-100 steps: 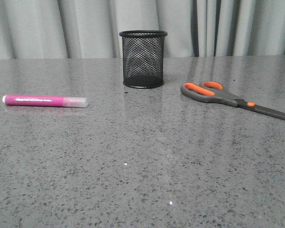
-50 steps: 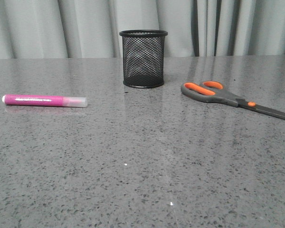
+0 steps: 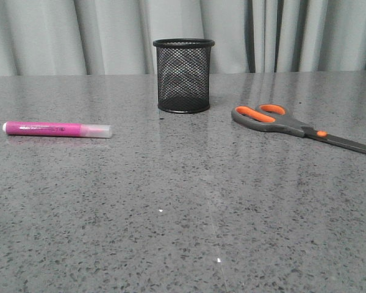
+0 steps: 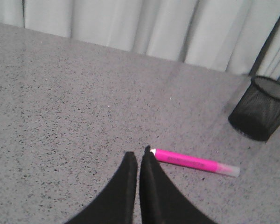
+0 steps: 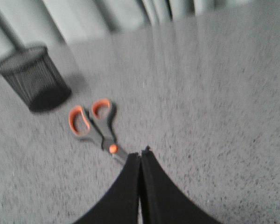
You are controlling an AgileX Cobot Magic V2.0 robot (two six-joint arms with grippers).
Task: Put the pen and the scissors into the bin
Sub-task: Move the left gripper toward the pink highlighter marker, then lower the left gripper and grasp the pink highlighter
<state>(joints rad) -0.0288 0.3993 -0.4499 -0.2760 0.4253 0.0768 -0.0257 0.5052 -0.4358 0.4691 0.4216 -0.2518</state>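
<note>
From the front, the grey speckled tabletop [image 3: 183,201] stretches out before pale curtains [image 3: 110,36]. The bin [image 3: 183,75] stands upright toward the far middle, its mesh see-through and nothing visible inside. The pen [image 3: 57,129] lies flat well off to the left, its frosted cap pointing toward the middle. The scissors [image 3: 302,127] lie flat to the right of the bin, apart from it, orange-lined loops nearest the bin and dark blades running off toward the right edge. Neither arm shows in this view.

Over the left wrist, the left gripper [image 4: 138,156] hangs above the tabletop [image 4: 65,107] with its two black fingers [image 4: 127,186] pressed together, holding nothing. The pen [image 4: 194,163] lies just beyond the fingertips, its white butt end close beside them; whether it touches them I cannot tell. The bin [image 4: 262,108] stands further off, past the capped end.

Over the right wrist the picture is somewhat blurred. The right gripper [image 5: 141,154] is likewise pressed together and empty, above the tabletop [image 5: 214,102]. The scissors [image 5: 95,125] lie just beyond its tips, the blades running under the fingers [image 5: 126,191] and hidden there, the orange pivot dot close by. The bin [image 5: 33,78] stands beyond the handles.
</note>
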